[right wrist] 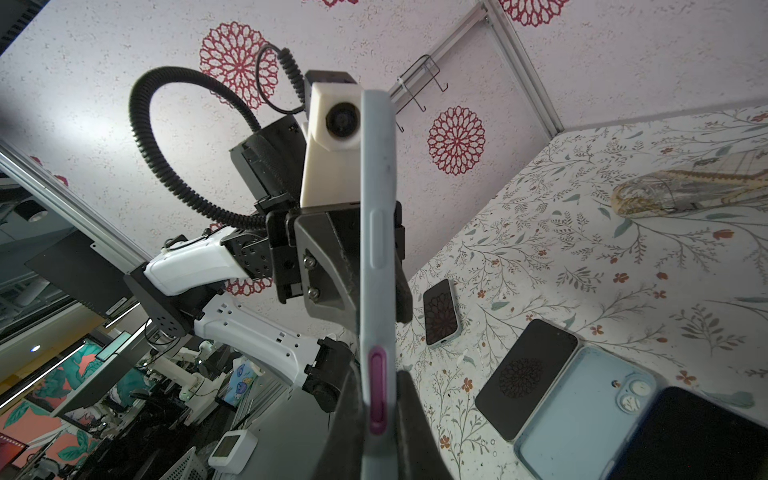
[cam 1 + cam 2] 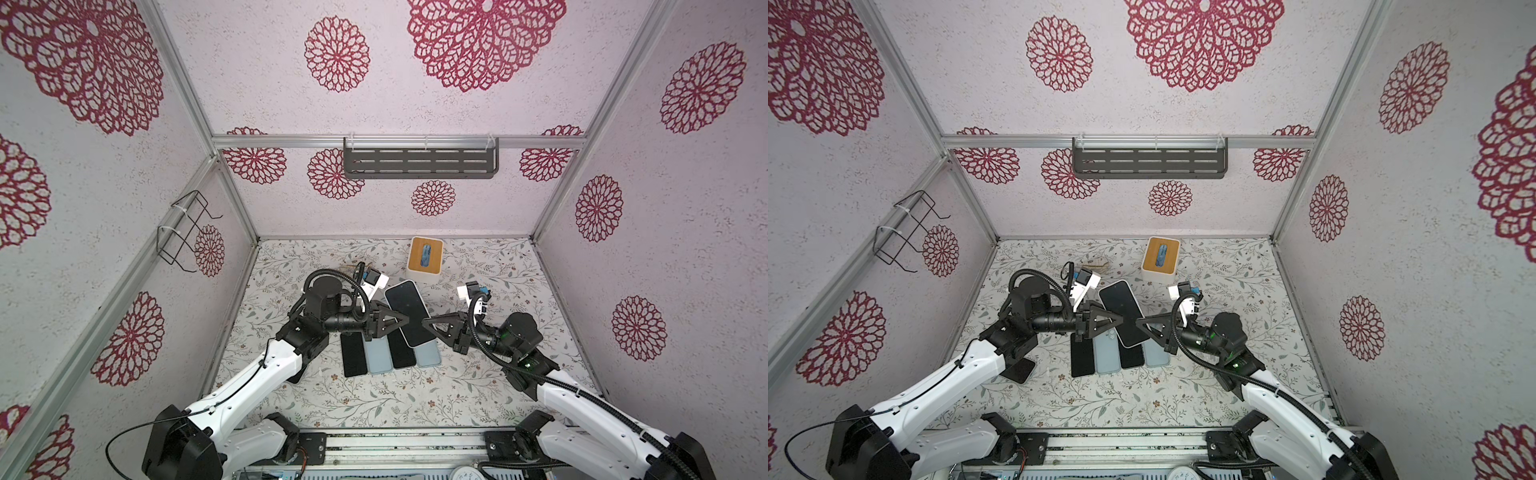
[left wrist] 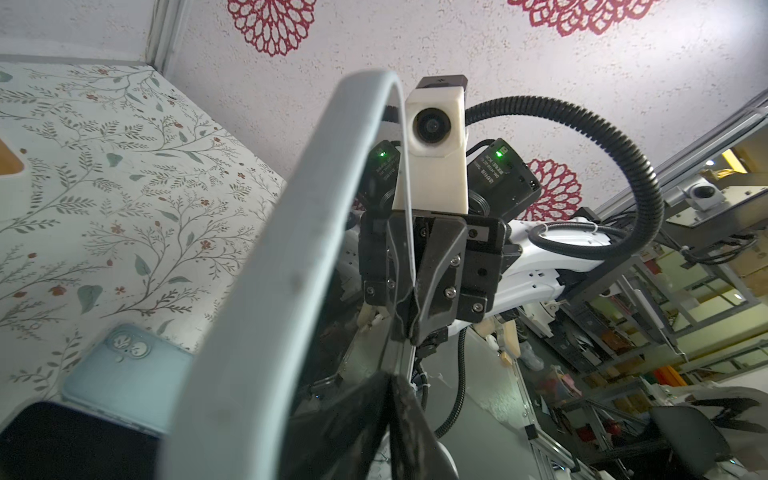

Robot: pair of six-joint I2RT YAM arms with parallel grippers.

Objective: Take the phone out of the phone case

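Holds phone [image 2: 405,309] aloft above the middle of floral table [image 2: 374,399], between both grippers, screen dark and facing up, seated in pale blue-grey phone case [image 3: 291,249] with rim wrapping every visible edge. Pinches 1 long edge with left gripper [image 2: 405,321], jaws nearly together on the case rim and nothing else, dark fingers [image 1: 324,270] showing in the left wrist view. Clamps the opposite long edge with right gripper [image 2: 424,322], jaws tight on the rim, just beside a pink side button [image 1: 377,386]. Carries it slanted in both top views, 1 short end toward the rear wall, the other over the row beneath. Shows, flat on the table below, 4 pieces side by side and touching: 2 dark slabs [image 2: 353,357] alternating with 2 pale blue backs [image 2: 380,359] with camera cutouts. Shows another cased phone [image 1: 440,316] well apart, screen up, partly under the left arm in both top views. Shows a wood-topped tissue box [image 2: 415,262] near the rear wall, touching nothing.
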